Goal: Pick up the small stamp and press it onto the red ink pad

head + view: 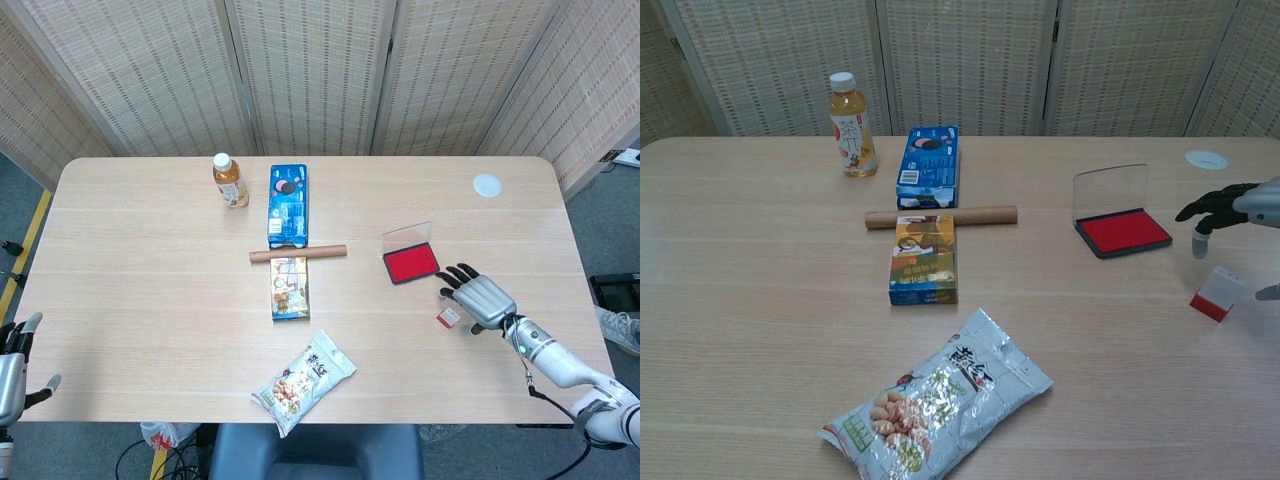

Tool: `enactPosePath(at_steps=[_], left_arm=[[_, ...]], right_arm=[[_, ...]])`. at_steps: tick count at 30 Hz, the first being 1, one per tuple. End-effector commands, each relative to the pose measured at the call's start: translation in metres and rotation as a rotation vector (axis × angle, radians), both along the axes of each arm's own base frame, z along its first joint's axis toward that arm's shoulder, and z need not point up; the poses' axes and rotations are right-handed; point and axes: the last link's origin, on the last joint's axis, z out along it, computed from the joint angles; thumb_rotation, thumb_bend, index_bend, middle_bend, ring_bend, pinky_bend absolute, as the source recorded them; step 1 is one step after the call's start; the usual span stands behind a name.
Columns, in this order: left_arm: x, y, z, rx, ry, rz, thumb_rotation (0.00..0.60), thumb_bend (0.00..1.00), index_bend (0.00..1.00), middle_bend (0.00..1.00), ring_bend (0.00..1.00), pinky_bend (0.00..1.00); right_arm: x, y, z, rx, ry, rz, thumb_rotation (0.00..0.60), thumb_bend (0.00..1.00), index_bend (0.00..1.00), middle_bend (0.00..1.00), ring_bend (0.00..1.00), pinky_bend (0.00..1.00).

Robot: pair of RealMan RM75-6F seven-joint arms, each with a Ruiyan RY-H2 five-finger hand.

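Woven-reed screens back a pale wood-grain desk (pixel 140 290). The small stamp (pixel 448 317), a boxy red-and-white block, lies just below the red ink pad (pixel 410 264) with its clear lid raised. The right hand (pixel 478 300) hovers palm-down beside the stamp, dark fingers spread, holding nothing. The left hand (pixel 10 368) hangs off the desk's edge, fingers apart.
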Motion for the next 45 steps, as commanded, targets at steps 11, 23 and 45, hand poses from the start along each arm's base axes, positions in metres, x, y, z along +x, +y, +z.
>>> enactPosePath(at_steps=[11, 23, 45], left_arm=[[0.000, -0.001, 0.001, 0.004, -0.005, 0.002, 0.600, 0.23, 0.10, 0.20, 0.14, 0.31], [-0.001, -0.002, 0.002, 0.009, -0.005, 0.007, 0.600, 0.23, 0.10, 0.20, 0.14, 0.31], [-0.003, -0.002, 0.002, 0.011, -0.006, 0.017, 0.600, 0.23, 0.10, 0.20, 0.14, 0.31]], right_arm=[[0.002, -0.003, -0.005, 0.001, 0.039, 0.028, 0.600, 0.22, 0.33, 0.07, 0.00, 0.00], [0.008, -0.005, -0.011, 0.007, 0.066, 0.054, 0.600, 0.23, 0.34, 0.07, 0.00, 0.00], [0.005, -0.003, -0.013, 0.010, 0.076, 0.061, 0.600, 0.24, 0.37, 0.08, 0.00, 0.00]])
